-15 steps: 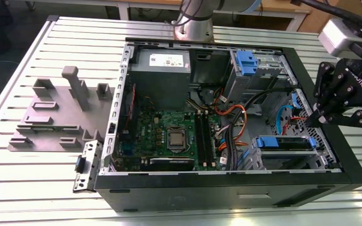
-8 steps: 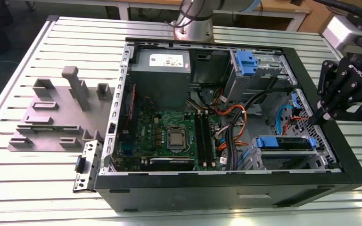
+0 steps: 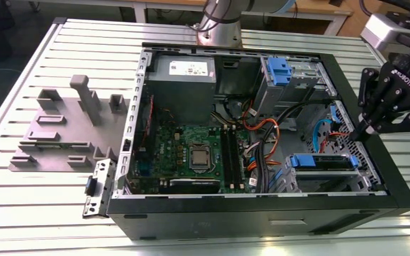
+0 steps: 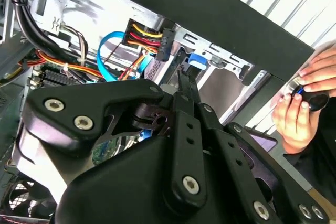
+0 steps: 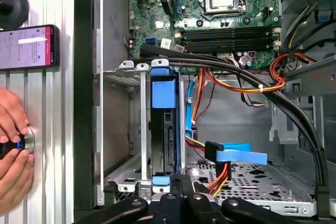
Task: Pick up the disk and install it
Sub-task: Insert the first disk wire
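The disk [image 3: 323,161] sits on edge in the metal drive cage [image 3: 319,178] at the front corner of the open computer case, on the exterior view's right. In the first wrist view the disk [image 5: 169,140] stands between the cage rails, its blue bracket [image 5: 163,93] capping the end. My black gripper [image 3: 356,134] hovers over the case's side wall just beyond the cage. Its fingers are shut together with nothing between them. In the second wrist view my gripper [image 4: 185,80] has its tip close to the blue bracket [image 4: 195,61]; contact cannot be told.
Orange, black and blue cables [image 5: 236,156] run beside the cage. The motherboard [image 3: 190,154] and grey power supply [image 3: 183,74] fill the case, and a second blue bracket [image 3: 280,72] sits at the back. A person's hand [image 5: 13,150] and a phone [image 5: 26,47] lie outside the case wall. A grey fixture plate [image 3: 62,128] lies on the table.
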Controlling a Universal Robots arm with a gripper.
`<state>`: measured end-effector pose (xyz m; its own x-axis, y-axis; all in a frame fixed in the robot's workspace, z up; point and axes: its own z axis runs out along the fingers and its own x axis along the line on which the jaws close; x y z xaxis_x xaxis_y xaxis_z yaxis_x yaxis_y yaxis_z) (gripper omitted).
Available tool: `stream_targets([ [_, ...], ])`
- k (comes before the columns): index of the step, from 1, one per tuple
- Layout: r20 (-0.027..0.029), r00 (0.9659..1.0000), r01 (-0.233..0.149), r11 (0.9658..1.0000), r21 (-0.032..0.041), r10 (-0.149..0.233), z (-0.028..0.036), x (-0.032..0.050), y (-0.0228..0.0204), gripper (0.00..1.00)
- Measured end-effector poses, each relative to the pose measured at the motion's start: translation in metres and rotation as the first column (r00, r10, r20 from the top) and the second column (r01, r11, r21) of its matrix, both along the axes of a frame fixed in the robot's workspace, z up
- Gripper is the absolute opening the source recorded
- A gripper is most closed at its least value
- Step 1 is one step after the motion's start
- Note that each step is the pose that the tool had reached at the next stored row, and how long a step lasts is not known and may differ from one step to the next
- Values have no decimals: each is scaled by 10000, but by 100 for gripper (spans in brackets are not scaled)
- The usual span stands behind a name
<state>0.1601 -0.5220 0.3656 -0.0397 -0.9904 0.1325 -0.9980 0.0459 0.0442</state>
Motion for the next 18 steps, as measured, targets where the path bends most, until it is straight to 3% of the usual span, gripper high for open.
stream_targets([
  [9,-39,9994,-349,9994,-22,349,-50,1,57,11],
  [15,-127,9993,-350,9990,-271,347,-55,3,207,11],
  [18,-142,9993,-350,9986,-387,345,-56,7,255,11],
])
